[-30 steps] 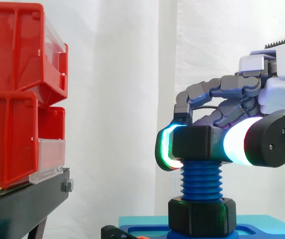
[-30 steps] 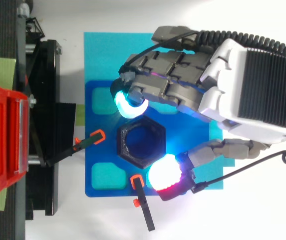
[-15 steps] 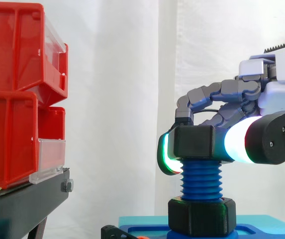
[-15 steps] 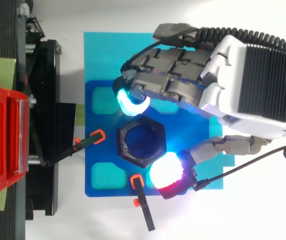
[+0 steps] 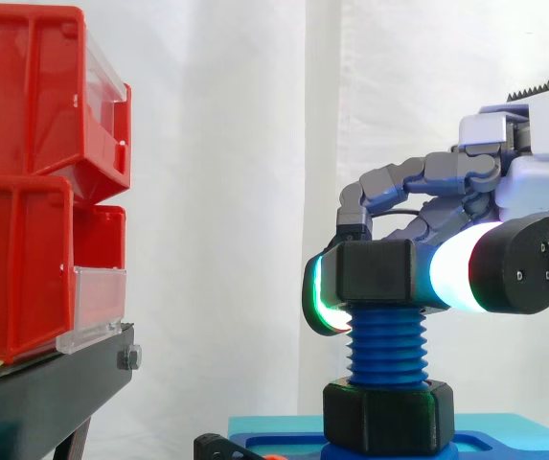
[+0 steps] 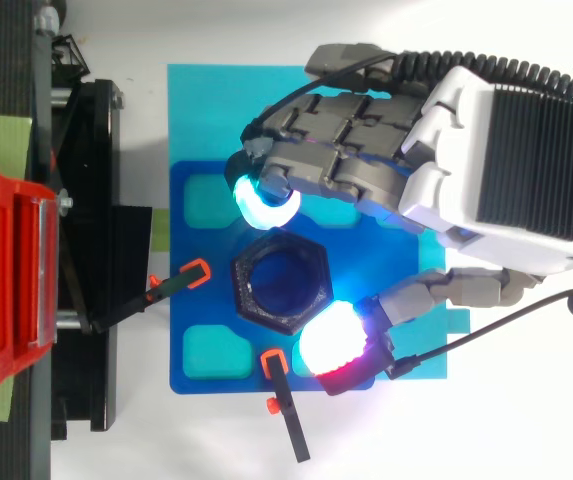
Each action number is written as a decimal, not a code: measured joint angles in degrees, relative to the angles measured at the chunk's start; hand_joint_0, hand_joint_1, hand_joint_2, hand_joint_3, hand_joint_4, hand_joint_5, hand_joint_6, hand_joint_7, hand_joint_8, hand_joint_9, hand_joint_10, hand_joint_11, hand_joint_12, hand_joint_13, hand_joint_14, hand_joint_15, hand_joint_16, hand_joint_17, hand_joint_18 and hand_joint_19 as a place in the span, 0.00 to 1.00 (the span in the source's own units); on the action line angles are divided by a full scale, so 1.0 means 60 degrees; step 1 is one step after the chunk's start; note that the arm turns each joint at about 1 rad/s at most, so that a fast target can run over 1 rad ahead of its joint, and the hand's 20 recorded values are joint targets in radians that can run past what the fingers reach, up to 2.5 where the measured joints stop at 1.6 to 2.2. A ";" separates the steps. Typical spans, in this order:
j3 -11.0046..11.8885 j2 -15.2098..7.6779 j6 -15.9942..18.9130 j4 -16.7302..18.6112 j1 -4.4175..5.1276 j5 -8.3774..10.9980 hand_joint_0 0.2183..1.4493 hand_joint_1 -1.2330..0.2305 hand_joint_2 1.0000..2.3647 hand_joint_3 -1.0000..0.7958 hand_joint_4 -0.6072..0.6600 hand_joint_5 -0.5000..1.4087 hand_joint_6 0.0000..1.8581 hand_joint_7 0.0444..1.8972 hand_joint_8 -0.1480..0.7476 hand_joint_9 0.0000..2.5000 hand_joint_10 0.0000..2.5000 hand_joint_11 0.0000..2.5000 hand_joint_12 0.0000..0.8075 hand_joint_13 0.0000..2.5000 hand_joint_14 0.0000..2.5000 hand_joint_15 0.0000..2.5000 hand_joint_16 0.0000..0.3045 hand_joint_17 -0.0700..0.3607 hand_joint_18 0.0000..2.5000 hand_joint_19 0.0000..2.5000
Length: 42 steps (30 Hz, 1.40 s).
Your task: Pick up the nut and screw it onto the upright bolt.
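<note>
Side view first: the hand (image 5: 533,187) comes in from the right w/ its fingers curled round one black hex nut (image 5: 379,273). There's a green-glowing pad (image 5: 320,297) on the nut's left side and a big white-glowing pad (image 5: 456,273) on its right, so it's a pinch grip on the nut, not open. The nut sits on top of the one blue upright bolt (image 5: 386,345), w/ bare threads showing under it. A 2nd black nut (image 5: 389,417) sits at the bolt's foot, right on the blue base plate (image 5: 514,443). On the left we count 2 red bins (image 5: 20,96) stacked on a black stand (image 5: 44,398), each w/ a clear front lip. White curtain (image 5: 226,192) is behind it all.

Top view: the same nut (image 6: 249,300) is approx in the middle of the base plate (image 6: 191,290), w/ the blue of the bolt (image 6: 286,282) visible thru its hole. The hand (image 6: 436,170) reaches in from the right. One cyan pad (image 6: 261,200) is on the nut's upper edge and one white/red pad (image 6: 331,345) is on its lower-right corner, so 2 pads are touching it. The plate lies on a lighter cyan sheet (image 6: 216,100) on the white worktop (image 6: 216,445). We count 2 black clamps w/ orange tips (image 6: 181,282) (image 6: 286,410), both near the nut but not touching it. One red bin (image 6: 6,300) shows at the left edge, over the stand (image 6: 91,200).
</note>
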 measured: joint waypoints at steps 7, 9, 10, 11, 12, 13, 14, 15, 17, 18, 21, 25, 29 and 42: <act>0.0002 -0.0176 0.0017 0.0007 -0.0009 -0.0002 0.21 0.47 0.00 0.28 0.67 0.20 0.27 0.63 0.52 0.27 0.00 0.06 0.48 0.26 0.00 0.04 0.17 0.43 0.24 0.11; 0.0002 -0.0264 0.0057 0.0071 -0.0013 -0.0019 0.21 0.46 0.00 0.28 0.67 0.20 0.27 0.63 0.52 0.27 0.00 0.06 0.48 0.26 0.00 0.04 0.17 0.43 0.24 0.11; 0.0001 -0.0305 0.0085 0.0143 -0.0017 -0.0039 0.21 0.47 0.00 0.28 0.67 0.20 0.27 0.63 0.52 0.27 0.00 0.06 0.48 0.26 0.00 0.04 0.17 0.43 0.24 0.11; 0.0001 -0.0325 0.0103 0.0202 -0.0018 -0.0055 0.21 0.46 0.00 0.28 0.67 0.20 0.27 0.63 0.52 0.27 0.00 0.06 0.48 0.26 0.00 0.04 0.17 0.43 0.24 0.11; 0.0002 -0.0339 0.0118 0.0256 -0.0018 -0.0073 0.21 0.46 0.00 0.28 0.67 0.20 0.27 0.63 0.52 0.27 0.00 0.06 0.48 0.26 0.00 0.04 0.17 0.43 0.24 0.11; 0.0002 -0.0353 0.0130 0.0318 -0.0018 -0.0096 0.21 0.46 0.00 0.28 0.67 0.20 0.27 0.63 0.52 0.27 0.00 0.06 0.48 0.26 0.00 0.04 0.17 0.43 0.24 0.11; 0.0002 -0.0360 0.0136 0.0352 -0.0018 -0.0113 0.21 0.46 0.00 0.28 0.67 0.20 0.27 0.63 0.52 0.27 0.00 0.06 0.48 0.26 0.00 0.04 0.17 0.43 0.24 0.11; 0.0002 -0.0364 0.0140 0.0375 -0.0018 -0.0133 0.21 0.46 0.00 0.28 0.67 0.20 0.27 0.63 0.52 0.27 0.00 0.06 0.48 0.26 0.00 0.04 0.17 0.43 0.24 0.11; 0.0002 -0.0368 0.0143 0.0400 -0.0019 -0.0165 0.21 0.46 0.00 0.28 0.67 0.20 0.27 0.63 0.52 0.27 0.00 0.06 0.48 0.26 0.00 0.04 0.17 0.43 0.24 0.11; 0.0002 -0.0368 0.0145 0.0406 -0.0021 -0.0173 0.21 0.46 0.00 0.28 0.67 0.20 0.27 0.63 0.52 0.27 0.00 0.06 0.48 0.26 0.00 0.04 0.17 0.43 0.24 0.11; 0.0003 -0.0368 0.0146 0.0412 -0.0021 -0.0186 0.21 0.45 0.00 0.28 0.66 0.20 0.27 0.62 0.52 0.27 0.00 0.06 0.48 0.25 0.00 0.04 0.17 0.43 0.23 0.11; 0.0003 -0.0370 0.0146 0.0414 -0.0022 -0.0190 0.17 0.44 0.00 0.28 0.68 0.19 0.27 0.58 0.53 0.26 0.00 0.05 0.51 0.25 0.00 0.04 0.19 0.46 0.23 0.11; 0.0003 -0.0370 0.0148 0.0409 -0.0027 -0.0200 0.13 0.45 0.00 0.28 0.68 0.17 0.27 0.46 0.53 0.23 0.00 0.03 0.55 0.23 0.00 0.03 0.21 0.50 0.20 0.09; 0.0206 -0.0364 0.0146 0.0148 -0.0148 -0.0483 0.09 0.49 0.00 0.28 0.65 0.14 0.27 0.27 0.53 0.18 0.00 0.00 0.58 0.18 0.00 0.00 0.23 0.53 0.15 0.07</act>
